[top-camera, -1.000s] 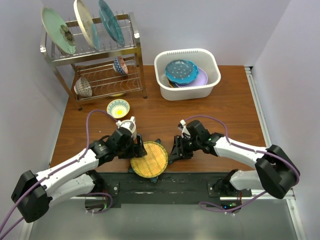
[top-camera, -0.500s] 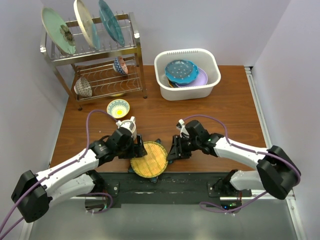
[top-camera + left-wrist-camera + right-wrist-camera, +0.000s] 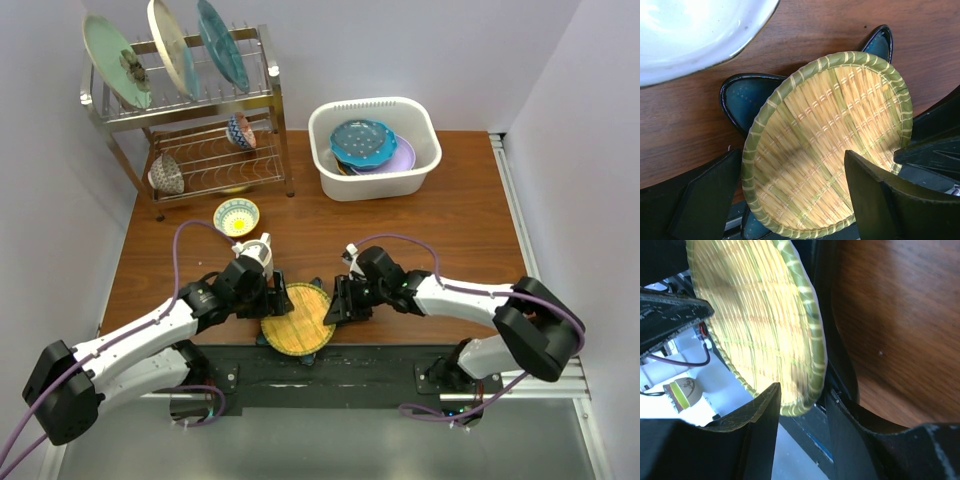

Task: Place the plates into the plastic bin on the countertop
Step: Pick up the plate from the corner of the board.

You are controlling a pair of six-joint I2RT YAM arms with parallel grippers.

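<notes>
An amber woven-pattern plate (image 3: pixel 298 320) with a green rim (image 3: pixel 825 145) lies on a teal star-shaped plate (image 3: pixel 742 97) at the countertop's (image 3: pixel 400 230) near edge. My left gripper (image 3: pixel 275 300) is open wide, its fingers (image 3: pixel 705 200) straddling the plate's left side. My right gripper (image 3: pixel 335 300) is part open, and the amber plate's right rim (image 3: pixel 807 340) sits between its fingers (image 3: pixel 760 412). The white plastic bin (image 3: pixel 330 178) at the back holds a blue dotted plate (image 3: pixel 362 140) and a lavender one (image 3: pixel 404 156).
A steel wire rack (image 3: pixel 265 95) at the back left holds three upright plates, mint (image 3: pixel 115 60), cream (image 3: pixel 170 45) and dark teal (image 3: pixel 222 42), with small bowls (image 3: pixel 241 130) below. Another patterned bowl (image 3: pixel 237 216) stands just behind my left arm.
My right gripper has slid left along the countertop until its fingers are over the amber plate's right rim. The plate and the left gripper have stayed put.
</notes>
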